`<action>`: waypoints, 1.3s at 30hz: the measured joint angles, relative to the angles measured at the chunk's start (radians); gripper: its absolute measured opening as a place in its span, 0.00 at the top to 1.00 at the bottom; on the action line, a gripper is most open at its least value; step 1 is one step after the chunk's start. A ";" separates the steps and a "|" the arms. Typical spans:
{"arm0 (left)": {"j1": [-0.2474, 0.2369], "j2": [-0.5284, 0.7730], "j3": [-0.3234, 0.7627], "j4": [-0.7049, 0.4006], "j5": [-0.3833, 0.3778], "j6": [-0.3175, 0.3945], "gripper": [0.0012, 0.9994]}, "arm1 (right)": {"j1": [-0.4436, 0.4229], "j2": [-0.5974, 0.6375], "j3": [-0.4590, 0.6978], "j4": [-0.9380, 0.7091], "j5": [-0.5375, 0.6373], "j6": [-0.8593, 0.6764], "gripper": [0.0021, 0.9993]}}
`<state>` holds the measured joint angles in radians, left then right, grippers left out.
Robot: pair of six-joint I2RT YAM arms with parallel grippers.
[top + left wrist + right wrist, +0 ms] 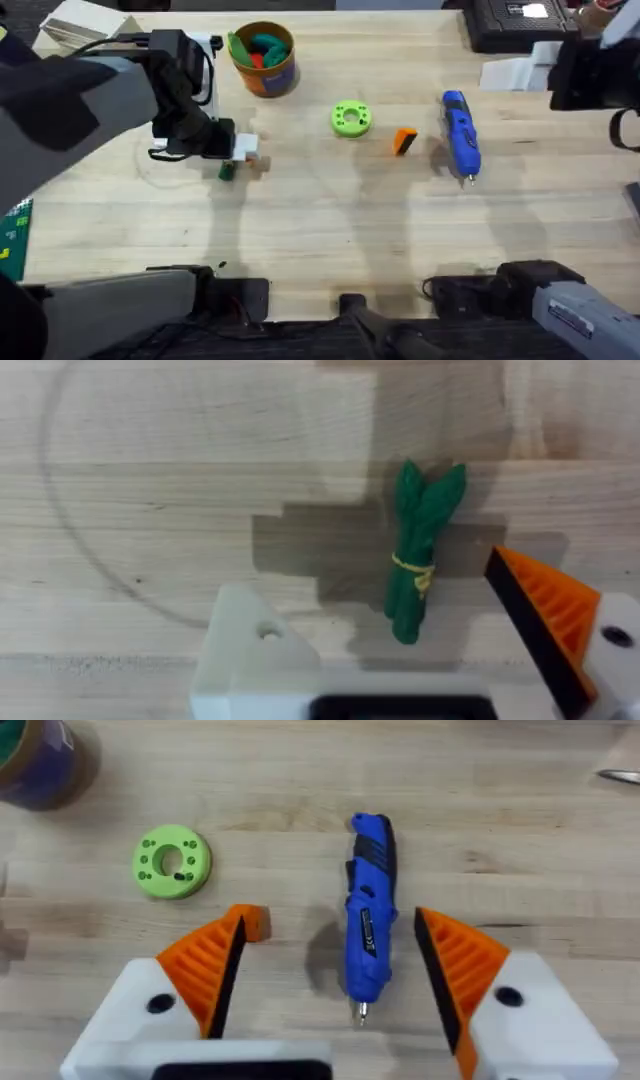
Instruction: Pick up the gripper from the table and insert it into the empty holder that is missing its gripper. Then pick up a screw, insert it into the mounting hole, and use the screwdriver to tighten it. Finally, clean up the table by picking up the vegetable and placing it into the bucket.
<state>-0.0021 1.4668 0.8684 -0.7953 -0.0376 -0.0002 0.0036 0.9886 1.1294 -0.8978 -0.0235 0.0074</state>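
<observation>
Asparagus bundle (420, 550), the toy vegetable, lies flat on the wood just beyond the left gripper (420, 660), whose claw stands apart with one finger a bare white holder (250, 650) lacking its orange pad, so this reads as an approach to the vegetable. Right gripper (330, 970) hangs spread over the blue screwdriver (460, 135), likely lined up to take it; the loose orange gripper tip (404, 141) rests just left of that screwdriver, the orange bucket (263, 60) well left of it.
</observation>
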 joint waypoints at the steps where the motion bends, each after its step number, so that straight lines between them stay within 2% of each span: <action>1: 0.000 0.006 0.000 0.012 0.000 0.000 0.01 | 0.000 0.000 0.000 0.000 0.000 0.000 0.01; 17: 0.019 0.044 -0.013 0.057 0.011 0.000 0.02 | 0.000 0.000 0.000 0.000 0.000 0.000 0.01; 20: 0.019 0.044 -0.013 0.057 0.013 -0.003 0.13 | 0.000 0.000 0.000 0.000 0.000 0.000 0.01; 26: 0.019 0.044 -0.013 0.059 0.014 -0.007 0.40 | 0.000 0.000 0.000 0.000 0.000 0.000 0.01; 35: 0.019 0.044 -0.013 0.059 0.015 -0.008 0.94 | 0.000 0.000 0.000 0.000 0.000 0.000 0.01; 36: 0.019 0.044 -0.013 0.059 0.015 -0.007 0.98 | 0.000 0.000 0.000 0.000 0.000 0.000 0.01; 39: 0.019 0.044 -0.013 0.059 0.015 -0.007 0.99 | 0.000 0.000 0.000 0.000 0.000 0.000 0.01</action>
<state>0.0166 1.5105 0.8551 -0.7364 -0.0223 -0.0074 0.0036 0.9886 1.1294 -0.8978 -0.0235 0.0074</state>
